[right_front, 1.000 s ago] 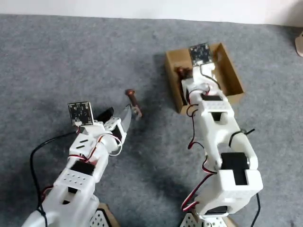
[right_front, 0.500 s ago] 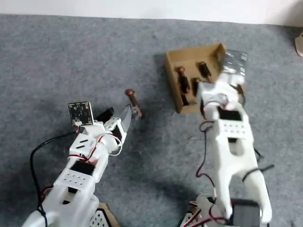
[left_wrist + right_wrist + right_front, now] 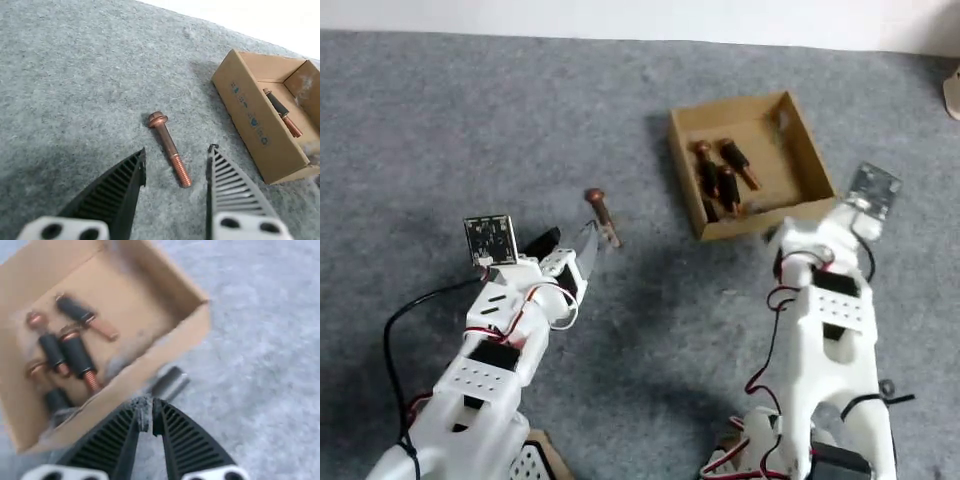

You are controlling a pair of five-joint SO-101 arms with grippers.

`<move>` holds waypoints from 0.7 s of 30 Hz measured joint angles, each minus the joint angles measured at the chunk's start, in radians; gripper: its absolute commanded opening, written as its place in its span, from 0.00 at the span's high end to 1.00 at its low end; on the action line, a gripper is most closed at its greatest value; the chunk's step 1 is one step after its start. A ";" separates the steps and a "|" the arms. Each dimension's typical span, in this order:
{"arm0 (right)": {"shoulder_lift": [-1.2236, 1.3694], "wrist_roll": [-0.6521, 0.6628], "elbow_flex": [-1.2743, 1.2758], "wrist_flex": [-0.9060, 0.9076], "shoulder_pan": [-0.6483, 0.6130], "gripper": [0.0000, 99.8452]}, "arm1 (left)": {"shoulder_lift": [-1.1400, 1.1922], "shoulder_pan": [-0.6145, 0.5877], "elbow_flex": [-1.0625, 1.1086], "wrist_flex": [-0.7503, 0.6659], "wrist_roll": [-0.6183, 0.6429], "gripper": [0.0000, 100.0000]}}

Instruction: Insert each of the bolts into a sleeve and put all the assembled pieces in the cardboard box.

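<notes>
— One bolt [image 3: 169, 146] lies bare on the grey carpet [image 3: 470, 120], well apart from the cardboard box [image 3: 775, 150], on the left arm's [image 3: 490, 350] side. Its head points away from that arm and its threaded end points toward it.
— And the left gripper [image 3: 178, 149]?
— We see it partly open, gripping nothing. Its fingertips sit low over the carpet, one on each side of the threaded end. We see no contact with the bolt.
— Box contents?
— We count at least three assembled pieces [image 3: 729, 186] lying flat inside, copper bolts in black sleeves [image 3: 77, 356]. They are bunched toward the wall nearest the loose bolt. The right wrist view shows another dark shape in a corner, too blurred for us to call.
— And the right gripper [image 3: 148, 411]?
— Fully closed, with nothing in it. It hangs just outside the box, at the wall facing the right arm [image 3: 825, 320], tips pointing down toward the carpet.
— Anything beside it?
— We see a small grey metallic thing [image 3: 170, 381] on the carpet, right against the outside of that wall and just beyond the fingertips. It is blurred, so we cannot tell what it is.
</notes>
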 measured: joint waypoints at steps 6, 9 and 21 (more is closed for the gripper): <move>0.000 -0.095 0.000 0.137 0.029 0.78 | 0.000 0.000 0.000 0.000 0.000 0.81; 0.015 -0.138 -0.026 0.178 0.028 0.81 | 0.000 0.000 0.000 0.000 0.000 0.81; 0.428 -0.212 -0.347 0.184 0.035 0.88 | 0.000 0.000 0.000 0.000 0.000 0.81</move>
